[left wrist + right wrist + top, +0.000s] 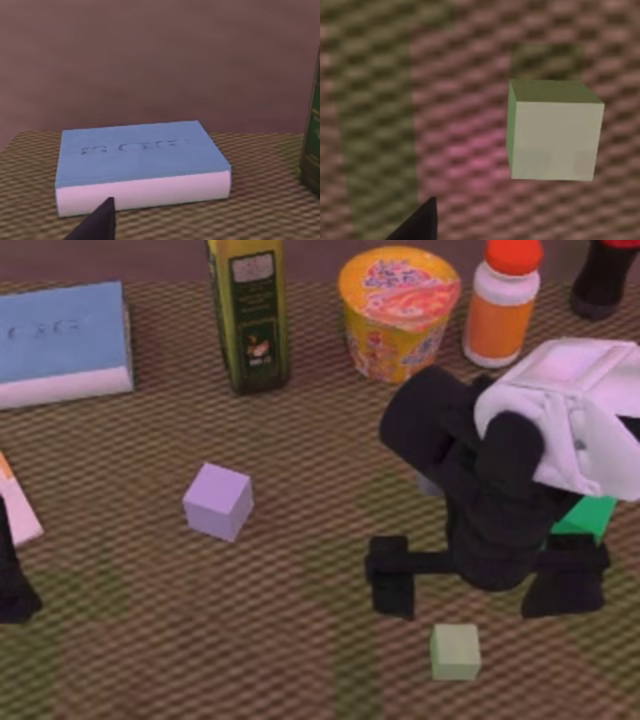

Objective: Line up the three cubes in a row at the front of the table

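The pale mint-green cube [455, 651] sits near the table's [300, 640] front edge, right of centre. My right gripper [478, 590] hovers just behind and above it, open wide, its two black fingers [391, 578] spread to either side with nothing between them. The right wrist view looks down on the mint cube [555, 132], with one fingertip [420, 222] showing. The emerald-green cube [586, 516] lies mostly hidden under the right arm. The lavender cube [218, 501] stands alone left of centre. My left gripper [12, 585] is parked at the left edge, open.
Along the back stand a blue-topped box [62, 340], a green bottle [248, 310], a noodle cup [398, 310], an orange bottle [503, 305] and a dark bottle [605, 275]. The left wrist view faces the blue-topped box [140, 165].
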Available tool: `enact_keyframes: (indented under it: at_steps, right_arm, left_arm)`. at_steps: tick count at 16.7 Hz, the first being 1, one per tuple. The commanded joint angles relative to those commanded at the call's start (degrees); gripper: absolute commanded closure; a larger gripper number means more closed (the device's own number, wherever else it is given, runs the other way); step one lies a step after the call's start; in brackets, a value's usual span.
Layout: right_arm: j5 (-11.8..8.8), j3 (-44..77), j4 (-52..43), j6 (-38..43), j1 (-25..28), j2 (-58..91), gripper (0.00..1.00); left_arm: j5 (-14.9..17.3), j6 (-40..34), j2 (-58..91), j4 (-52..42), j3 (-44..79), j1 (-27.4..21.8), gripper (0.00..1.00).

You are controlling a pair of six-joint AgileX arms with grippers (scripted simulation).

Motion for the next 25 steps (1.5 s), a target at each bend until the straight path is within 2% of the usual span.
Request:
enact_keyframes:
  at_steps: [6,12,20,25]
  right_arm:
    - [0.09,-1.63,3.60,-2.90,-1.03,-4.92,0.00]
    - [0.26,-11.11,16.49,-13.04,-6.49,-27.28,0.00]
    - [-0.40,-38.42,38.30,-29.66,-22.35,-66.27,0.00]
    - [-0.95,-57.71,50.77,-38.27,-34.10,-85.79,0.00]
  left_arm:
    - [0.16,-0.09,5.93,-4.18,5.89,-1.63,0.00]
    - [0.01,-0.51,32.81,-19.52,29.60,-6.91,0.00]
    - [0.03,-0.99,85.22,-46.90,67.56,-16.01,0.00]
    - [0.19,-1.31,108.63,-60.12,87.14,-20.70,0.00]
